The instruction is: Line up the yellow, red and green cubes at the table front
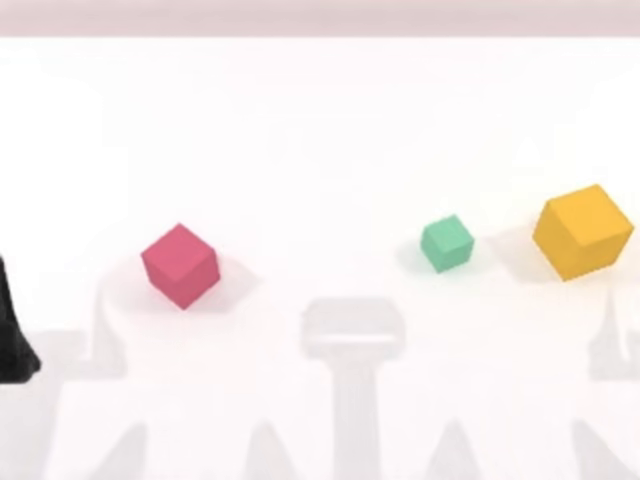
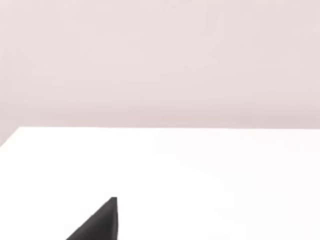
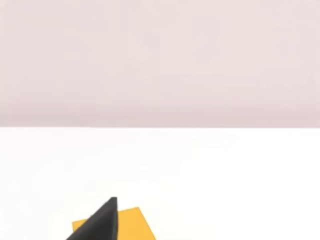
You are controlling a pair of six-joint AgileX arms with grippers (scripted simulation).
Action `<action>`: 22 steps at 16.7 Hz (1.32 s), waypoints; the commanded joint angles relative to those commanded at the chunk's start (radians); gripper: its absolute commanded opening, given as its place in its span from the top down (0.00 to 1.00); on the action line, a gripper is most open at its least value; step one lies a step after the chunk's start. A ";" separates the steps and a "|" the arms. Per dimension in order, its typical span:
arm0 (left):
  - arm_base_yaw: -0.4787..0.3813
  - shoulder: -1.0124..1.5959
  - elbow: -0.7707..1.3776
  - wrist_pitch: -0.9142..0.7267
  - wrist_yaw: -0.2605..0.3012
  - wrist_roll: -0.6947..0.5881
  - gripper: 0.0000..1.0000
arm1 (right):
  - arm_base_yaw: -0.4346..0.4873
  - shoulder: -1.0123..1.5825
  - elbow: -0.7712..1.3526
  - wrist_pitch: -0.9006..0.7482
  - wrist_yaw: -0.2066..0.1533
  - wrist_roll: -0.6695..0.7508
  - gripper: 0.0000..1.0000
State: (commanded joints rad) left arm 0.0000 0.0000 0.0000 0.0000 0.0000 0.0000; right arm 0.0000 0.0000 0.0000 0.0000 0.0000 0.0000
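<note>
The pinkish-red cube [image 1: 180, 265] sits on the left part of the white table [image 1: 320, 150]. The small mint-green cube [image 1: 446, 243] lies right of centre, and the large orange-yellow cube [image 1: 583, 230] is near the right edge. All three rest apart, roughly in one row across the table. My left arm [image 1: 14, 335] shows as a dark shape at the left edge, left of the red cube. Only a dark tip of my left gripper [image 2: 102, 225] shows, over bare table. My right gripper [image 3: 100, 225] hangs just in front of the yellow cube [image 3: 132, 225]. The right arm is outside the top view.
Grey shadows [image 1: 352, 340] fall across the front strip of the table. A pale pink wall [image 1: 320, 15] runs behind the table's far edge.
</note>
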 joint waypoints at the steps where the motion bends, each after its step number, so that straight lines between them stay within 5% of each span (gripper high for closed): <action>1: 0.000 0.000 0.000 0.000 0.000 0.000 0.00 | 0.000 0.000 0.000 0.000 0.000 0.000 0.00; 9: 0.000 0.000 0.000 0.000 0.000 0.000 0.00 | 0.076 0.290 0.291 -0.192 -0.006 0.007 0.00; 22: 0.000 0.000 0.000 0.000 0.000 0.000 0.00 | 0.340 1.743 1.487 -0.980 0.006 0.017 0.00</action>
State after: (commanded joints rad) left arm 0.0000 0.0000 0.0000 0.0000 0.0000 0.0000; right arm 0.3402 1.7433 1.4873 -0.9799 0.0063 0.0165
